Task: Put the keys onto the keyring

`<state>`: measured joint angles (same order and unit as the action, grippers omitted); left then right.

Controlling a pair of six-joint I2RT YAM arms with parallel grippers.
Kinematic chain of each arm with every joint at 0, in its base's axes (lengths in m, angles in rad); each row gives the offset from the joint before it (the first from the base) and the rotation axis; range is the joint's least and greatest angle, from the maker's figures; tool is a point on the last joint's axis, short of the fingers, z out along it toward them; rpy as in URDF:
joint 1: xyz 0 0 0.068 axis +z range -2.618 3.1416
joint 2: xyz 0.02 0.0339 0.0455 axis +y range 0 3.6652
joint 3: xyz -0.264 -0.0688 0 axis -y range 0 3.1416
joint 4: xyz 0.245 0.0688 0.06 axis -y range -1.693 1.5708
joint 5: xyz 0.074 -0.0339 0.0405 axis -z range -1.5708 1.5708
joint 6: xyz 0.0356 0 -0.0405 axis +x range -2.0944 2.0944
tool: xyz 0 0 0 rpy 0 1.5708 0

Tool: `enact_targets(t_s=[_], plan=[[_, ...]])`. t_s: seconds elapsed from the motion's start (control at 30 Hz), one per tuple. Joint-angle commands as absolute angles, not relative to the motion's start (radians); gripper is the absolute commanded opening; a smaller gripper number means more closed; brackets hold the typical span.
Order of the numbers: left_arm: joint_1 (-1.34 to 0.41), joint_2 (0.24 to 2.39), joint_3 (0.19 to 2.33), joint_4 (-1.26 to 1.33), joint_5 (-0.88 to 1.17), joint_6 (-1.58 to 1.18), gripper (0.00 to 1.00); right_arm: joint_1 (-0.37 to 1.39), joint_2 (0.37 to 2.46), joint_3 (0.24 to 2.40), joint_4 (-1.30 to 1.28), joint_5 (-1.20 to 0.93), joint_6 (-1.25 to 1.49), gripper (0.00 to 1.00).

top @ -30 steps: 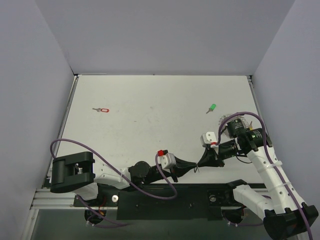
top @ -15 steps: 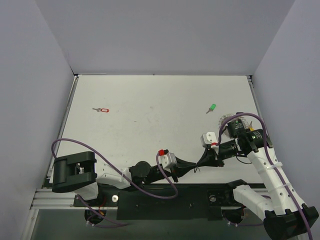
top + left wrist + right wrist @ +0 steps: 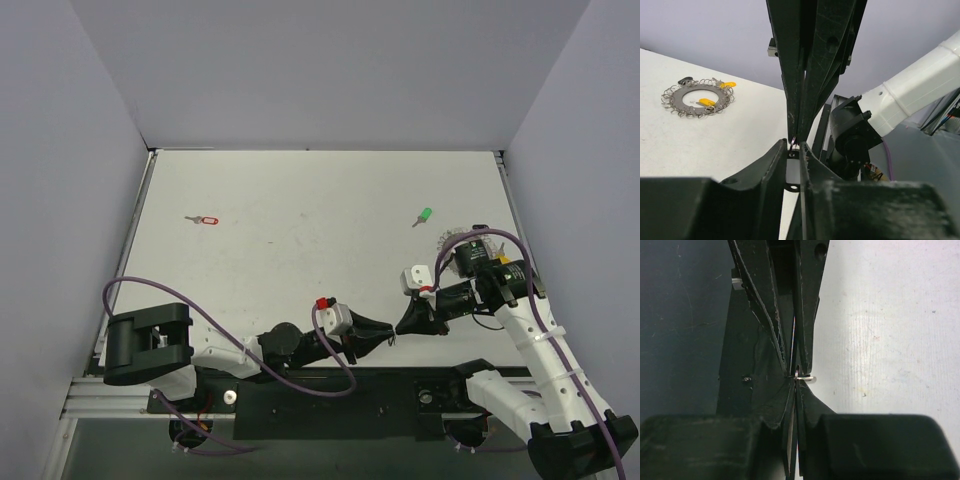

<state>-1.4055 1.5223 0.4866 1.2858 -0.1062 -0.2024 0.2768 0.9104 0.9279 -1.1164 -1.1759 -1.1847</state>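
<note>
Left gripper [image 3: 386,336]: jaws narrowly parted, nothing clearly clamped.
Right gripper [image 3: 402,326]: closed, tip to tip with left gripper, near side of keyring [image 3: 698,97].
Small silver piece [image 3: 799,375]: 1, at meeting point; pinched or not, cannot tell.
Keyring: 1, flat on counter [image 3: 300,200], 2 yellow tags on it.
Loose keys: 2.
- green key [image 3: 424,216], just beyond keyring
- red key [image 3: 205,220], well apart to keyring's left

Step, judged: tip-to-tip handover of silver piece.
Next move: left gripper opens further and backs off.

On the table [image 3: 300,190], the left-hand key [image 3: 205,220] lies well apart from the right-hand key [image 3: 424,216]; the keyring [image 3: 448,238] lies just right of and nearer than that one; left gripper [image 3: 386,335] and right gripper [image 3: 402,325] meet tip to tip near the front edge
</note>
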Motion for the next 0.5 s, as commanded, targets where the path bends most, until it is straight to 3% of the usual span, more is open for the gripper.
enact_targets(t_s=[0.0,0.17,0.47], plan=[[-1.401,1.467,0.482,1.375,-0.138,-0.218,0.33,0.287,0.905,0.959,-1.141,-1.135,-1.154,0.00],[-1.402,1.401,0.465,1.277,-0.149,-0.203,0.50,0.296,0.911,0.969,-1.143,-1.077,-1.129,0.00],[-1.408,1.298,0.567,0.780,-0.169,-0.071,0.55,0.364,0.954,1.025,-1.170,-0.875,-1.063,0.00]])
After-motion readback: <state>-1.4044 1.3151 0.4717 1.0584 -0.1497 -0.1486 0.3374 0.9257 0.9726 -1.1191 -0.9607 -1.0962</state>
